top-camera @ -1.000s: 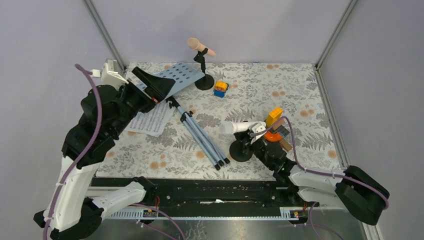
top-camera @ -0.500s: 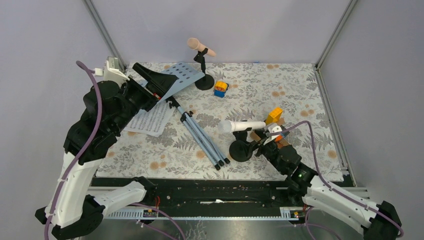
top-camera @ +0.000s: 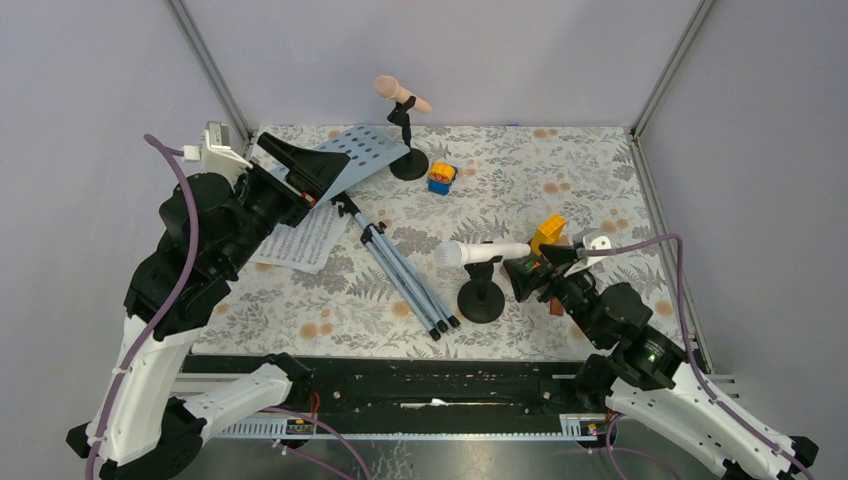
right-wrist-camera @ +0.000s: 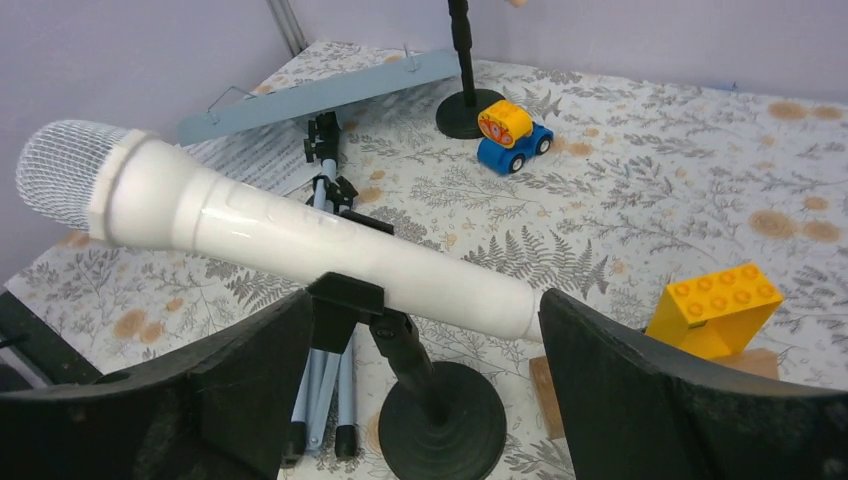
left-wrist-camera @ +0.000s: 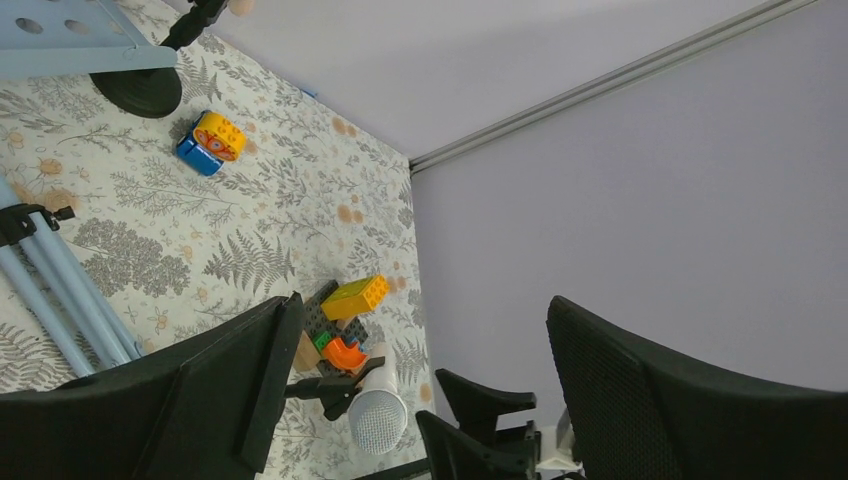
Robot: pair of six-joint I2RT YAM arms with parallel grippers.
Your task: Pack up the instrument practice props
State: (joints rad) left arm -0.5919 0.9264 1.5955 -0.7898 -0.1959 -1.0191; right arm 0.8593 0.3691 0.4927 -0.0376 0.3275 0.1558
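Note:
The white microphone [top-camera: 482, 252] lies clipped in its black round-based holder [top-camera: 481, 300]. My right gripper [top-camera: 535, 268] is open at the microphone's tail end. In the right wrist view the white microphone [right-wrist-camera: 300, 235] crosses just ahead of the right gripper [right-wrist-camera: 422, 300], untouched, above the holder base [right-wrist-camera: 445, 420]. The pink microphone [top-camera: 402, 95] stands in the far holder [top-camera: 408, 165]. The light-blue music rack [top-camera: 365, 150] lies tipped over with its tripod legs [top-camera: 405, 280] folded. My left gripper [top-camera: 318, 175] hovers open over its near edge, above the sheet-music pages [top-camera: 300, 240]. Nothing sits in the left gripper [left-wrist-camera: 425, 300].
A blue and yellow toy car [top-camera: 441, 177] sits beside the far holder. A pile of colourful blocks [top-camera: 548, 235] and a brown wooden block [right-wrist-camera: 545, 395] lie close to my right gripper. Lilac walls enclose the floral mat [top-camera: 600, 190] on three sides.
My right gripper has opened and drawn back to the right, away from the white microphone's holder. The white microphone stays in its clip. The left arm has barely shifted.

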